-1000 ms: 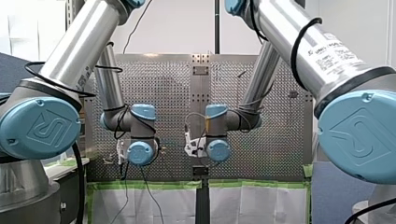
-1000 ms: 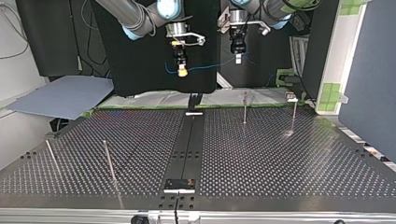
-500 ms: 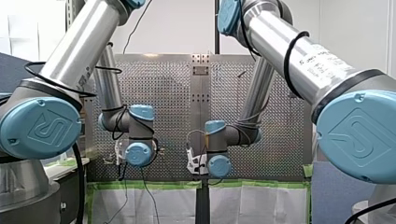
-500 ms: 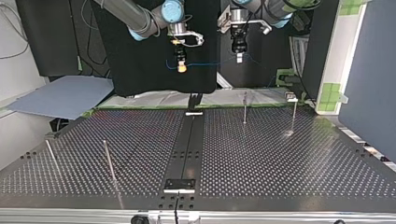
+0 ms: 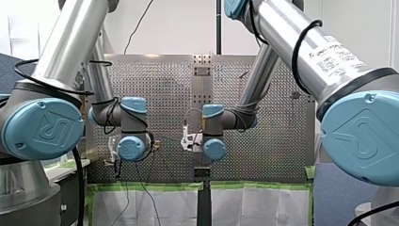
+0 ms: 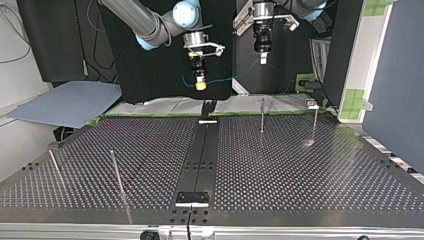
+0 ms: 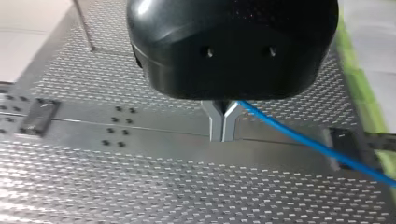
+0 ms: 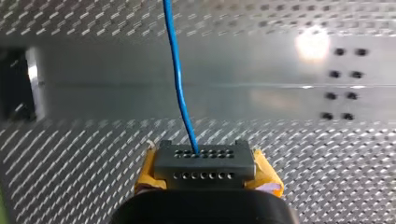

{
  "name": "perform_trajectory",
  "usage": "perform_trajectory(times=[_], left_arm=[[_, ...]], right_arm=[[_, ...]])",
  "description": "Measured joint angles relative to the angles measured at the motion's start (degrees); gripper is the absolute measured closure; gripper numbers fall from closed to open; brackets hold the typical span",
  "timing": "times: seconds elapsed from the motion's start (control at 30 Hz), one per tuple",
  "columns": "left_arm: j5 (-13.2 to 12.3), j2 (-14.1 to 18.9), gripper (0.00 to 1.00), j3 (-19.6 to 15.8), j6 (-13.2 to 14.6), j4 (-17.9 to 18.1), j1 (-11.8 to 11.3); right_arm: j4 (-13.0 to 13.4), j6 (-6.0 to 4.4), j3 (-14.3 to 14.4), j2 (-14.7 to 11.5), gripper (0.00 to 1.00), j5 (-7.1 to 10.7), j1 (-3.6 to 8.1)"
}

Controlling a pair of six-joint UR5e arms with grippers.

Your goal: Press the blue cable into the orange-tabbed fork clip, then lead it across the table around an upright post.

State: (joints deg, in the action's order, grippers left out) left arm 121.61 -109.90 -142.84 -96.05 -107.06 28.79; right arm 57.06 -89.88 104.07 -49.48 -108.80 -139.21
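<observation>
Left gripper (image 7: 223, 123) pinched shut on cable (image 7: 299, 140); right gripper (image 8: 205, 169) clamps cable's grey block (image 8: 204, 156). Both hang above table (image 7: 140, 186).

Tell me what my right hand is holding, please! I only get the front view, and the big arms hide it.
Observer: In the right wrist view your right hand squeezes a grey plug with its yellow pads, and the blue cable comes out of the plug.
Operator: And the other one?
Observer: Your left hand has its metal fingers shut on that same cable, which runs off to one side.
Operator: Are they down low?
Observer: No. The top view shows both hands hanging well above the perforated table, with the cable strung between them.
</observation>
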Motion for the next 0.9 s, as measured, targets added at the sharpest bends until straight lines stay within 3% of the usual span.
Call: perform_trajectory(times=[0.17, 0.47, 0.6, 0.9], left_arm=[[-0.43, -0.57, 1.00, 0.22, 0.20, 2.59, -1.09], [-2.18, -5.33, 1.00, 3.66, 0.12, 6.12, -2.89], [-2.76, -7.67, 1.00, 4.24, 0.12, 6.23, -4.29], [-6.78, -12.50, 1.00, 4.10, 0.73, 5.72, -8.85]], right_arm=[[1.57, -1.94, -1.98, 2.14, 1.00, 2.05, 0.09], [2.26, -2.54, -4.90, 7.20, 1.00, 2.67, 0.41], [1.08, -2.66, -6.85, 9.56, 1.00, 2.85, 0.91], [-3.35, -2.72, -10.82, 14.35, 1.00, 3.26, 2.44]])
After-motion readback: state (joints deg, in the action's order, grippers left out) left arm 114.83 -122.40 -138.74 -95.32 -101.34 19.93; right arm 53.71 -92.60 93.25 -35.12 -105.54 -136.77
